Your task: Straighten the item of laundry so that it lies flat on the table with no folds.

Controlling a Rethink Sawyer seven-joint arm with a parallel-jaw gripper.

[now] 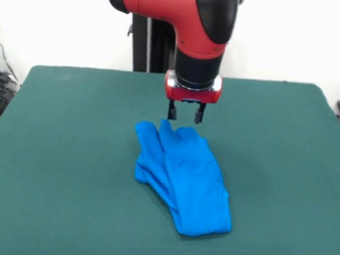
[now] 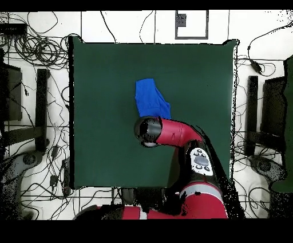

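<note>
The bright blue T-shirt (image 1: 181,178) lies bunched and folded in a long heap on the dark green table (image 1: 63,155), running from the middle toward the front right. In the overhead view the T-shirt (image 2: 150,98) shows as a small blue patch, its near part covered by the arm. My gripper (image 1: 186,114) hangs just above the shirt's far end, its two black fingers open with nothing between them. In the overhead view the arm's red and black head hides the gripper.
The red arm (image 2: 171,133) reaches in over the table (image 2: 97,143) from the robot's side. Cables and stands lie on the floor around the table's edges.
</note>
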